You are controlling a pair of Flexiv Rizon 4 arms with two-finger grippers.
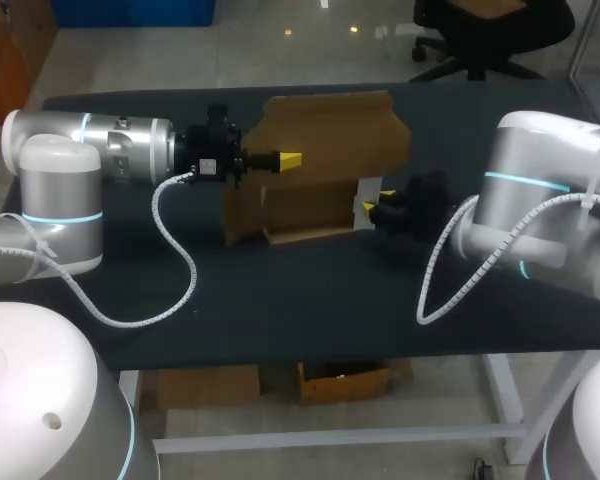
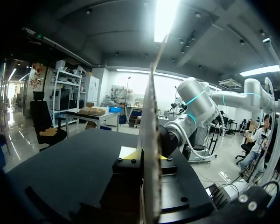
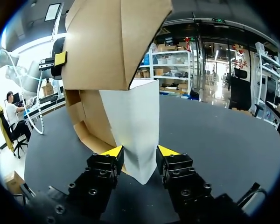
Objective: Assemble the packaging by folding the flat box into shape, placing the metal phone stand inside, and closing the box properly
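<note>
Partly folded cardboard box (image 1: 325,140) stands upright at mid-tabletop (image 1: 280,290). My left tool (image 1: 288,160) is clenched on its upper panel. The box's pale flap (image 3: 137,126) sits within my right tool (image 3: 140,151); whether that tool grasps it, I cannot tell.

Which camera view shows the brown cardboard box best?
The head view: nearly the whole half-folded brown cardboard box shows from above. The left wrist view gives only one panel edge-on; the right wrist view gives a pale flap between the right claw's open jaws, with folded panels ahead of it.
</note>
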